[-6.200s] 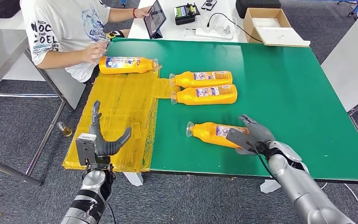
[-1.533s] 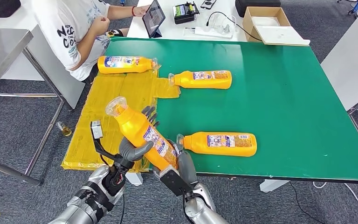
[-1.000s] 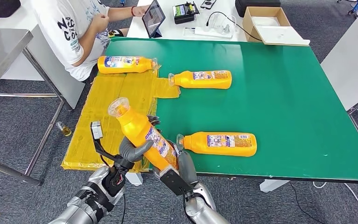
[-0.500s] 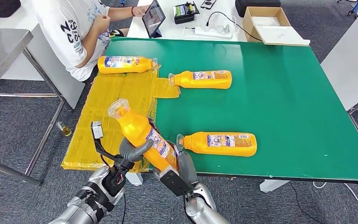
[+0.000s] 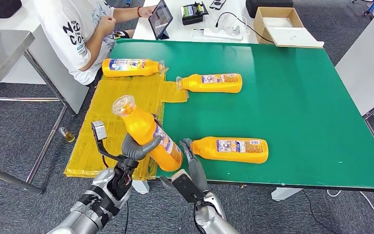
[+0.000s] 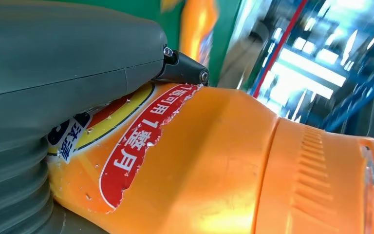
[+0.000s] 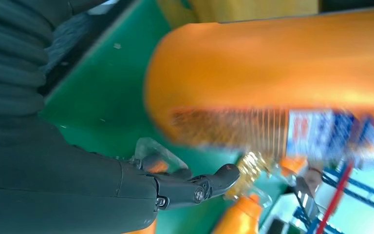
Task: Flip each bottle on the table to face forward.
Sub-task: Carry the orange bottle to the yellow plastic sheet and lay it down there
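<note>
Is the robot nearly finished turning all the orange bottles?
Not yet. One orange plastic bottle lies label-up near the front edge of the green table, looking done. The left hand holds another orange bottle aloft; the right hand is open below. Two lying bottles farther back remain.

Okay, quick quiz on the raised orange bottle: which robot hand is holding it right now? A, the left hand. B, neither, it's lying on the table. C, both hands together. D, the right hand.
A: the left hand wraps the raised bottle, held tilted off the table, while the right hand sits just below it with fingers spread, apparently off the bottle.
</note>
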### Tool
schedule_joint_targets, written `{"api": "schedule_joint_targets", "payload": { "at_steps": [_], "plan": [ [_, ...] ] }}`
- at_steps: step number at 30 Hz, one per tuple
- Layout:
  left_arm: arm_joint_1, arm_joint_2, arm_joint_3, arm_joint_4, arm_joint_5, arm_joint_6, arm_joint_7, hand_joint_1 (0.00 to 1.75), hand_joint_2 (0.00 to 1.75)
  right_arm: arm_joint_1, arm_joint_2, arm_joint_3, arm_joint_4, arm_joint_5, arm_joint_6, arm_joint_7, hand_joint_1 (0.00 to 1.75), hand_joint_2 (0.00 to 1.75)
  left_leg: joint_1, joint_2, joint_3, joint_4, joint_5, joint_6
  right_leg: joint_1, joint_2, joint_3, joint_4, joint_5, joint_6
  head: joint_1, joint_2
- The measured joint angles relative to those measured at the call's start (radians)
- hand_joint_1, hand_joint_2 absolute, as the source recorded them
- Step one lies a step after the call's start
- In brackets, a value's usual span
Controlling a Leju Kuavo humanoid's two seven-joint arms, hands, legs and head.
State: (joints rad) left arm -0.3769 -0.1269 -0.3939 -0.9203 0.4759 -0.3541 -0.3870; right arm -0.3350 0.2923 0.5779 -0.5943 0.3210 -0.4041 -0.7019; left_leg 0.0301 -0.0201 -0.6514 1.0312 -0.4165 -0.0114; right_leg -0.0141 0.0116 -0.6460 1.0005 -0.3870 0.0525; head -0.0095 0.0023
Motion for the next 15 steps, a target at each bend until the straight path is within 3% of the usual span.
{"api": "schedule_joint_targets", "payload": {
  "at_steps": [6,15],
  "plan": [
    [-0.041,-0.022,0.102,-0.084,-0.169,0.267,-0.06,1.75,1.75,0.053,-0.021,-0.043,-0.235,-0.011,0.072,0.018,0.0,0.0,0.0,0.0,0.0,0.0,0.0,0.0,0.0,0.0,0.0,0.0,0.0,0.0,0.0,0.0],
    [-0.098,-0.035,0.222,-0.112,-0.441,0.574,-0.183,1.75,1.75,0.111,-0.052,-0.066,-0.478,-0.011,0.101,0.028,0.0,0.0,0.0,0.0,0.0,0.0,0.0,0.0,0.0,0.0,0.0,0.0,0.0,0.0,0.0,0.0]
  ]
}}
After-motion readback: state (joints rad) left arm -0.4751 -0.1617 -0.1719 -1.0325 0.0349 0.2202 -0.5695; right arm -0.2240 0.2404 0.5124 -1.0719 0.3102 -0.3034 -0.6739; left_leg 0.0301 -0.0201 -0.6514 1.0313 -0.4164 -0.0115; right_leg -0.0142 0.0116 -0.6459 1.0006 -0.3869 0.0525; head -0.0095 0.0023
